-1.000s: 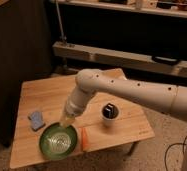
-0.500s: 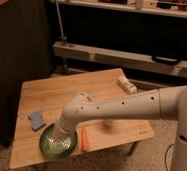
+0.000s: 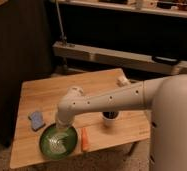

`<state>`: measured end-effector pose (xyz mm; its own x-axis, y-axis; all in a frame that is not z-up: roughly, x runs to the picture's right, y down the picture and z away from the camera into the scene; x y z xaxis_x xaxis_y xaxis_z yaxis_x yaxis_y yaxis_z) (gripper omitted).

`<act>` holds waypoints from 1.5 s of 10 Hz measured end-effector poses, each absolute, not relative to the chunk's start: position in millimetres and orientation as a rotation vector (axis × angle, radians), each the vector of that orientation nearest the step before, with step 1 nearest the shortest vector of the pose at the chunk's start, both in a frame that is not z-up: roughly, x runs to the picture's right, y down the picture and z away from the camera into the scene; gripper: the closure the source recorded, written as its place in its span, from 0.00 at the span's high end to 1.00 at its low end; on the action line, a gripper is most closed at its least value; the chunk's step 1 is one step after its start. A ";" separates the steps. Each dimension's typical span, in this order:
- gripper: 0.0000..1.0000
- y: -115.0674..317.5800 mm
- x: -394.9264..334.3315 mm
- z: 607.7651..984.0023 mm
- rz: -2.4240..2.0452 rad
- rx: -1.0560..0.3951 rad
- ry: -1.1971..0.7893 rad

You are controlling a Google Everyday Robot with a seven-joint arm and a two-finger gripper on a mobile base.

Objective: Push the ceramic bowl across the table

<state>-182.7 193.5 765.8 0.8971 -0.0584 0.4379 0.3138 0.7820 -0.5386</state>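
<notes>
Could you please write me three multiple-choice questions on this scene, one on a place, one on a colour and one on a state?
1. Where on the table does the bowl sit?
A. by the near edge, left in view
B. at the far right corner
C. in the middle at the back

2. What colour is the small pad beside the bowl?
A. red
B. blue
C. white

3. How does the bowl lie?
A. upside down
B. tipped on its side
C. right way up

Answers:
1 A: the bowl lies close to the table's near edge, on the left in view.
2 B: the pad just left of the bowl is blue.
3 C: the bowl's paler centre faces up, and the pincer reaches down into it.
</notes>
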 end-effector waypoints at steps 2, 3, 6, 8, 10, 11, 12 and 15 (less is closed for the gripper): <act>0.00 199.5 -180.9 772.5 -0.207 -0.740 -0.397; 0.00 200.1 -179.2 771.0 -0.203 -0.774 -0.398; 0.00 195.4 -169.0 766.8 -0.194 -0.825 -0.371; 0.00 199.8 -160.4 772.5 -0.185 -0.844 -0.342; 0.00 207.6 -158.2 778.0 -0.183 -0.858 -0.329; 0.00 210.7 -157.4 779.7 -0.182 -0.864 -0.327; 0.00 214.7 -156.5 781.4 -0.179 -0.873 -0.327; 0.00 220.8 -160.4 784.7 -0.178 -0.879 -0.337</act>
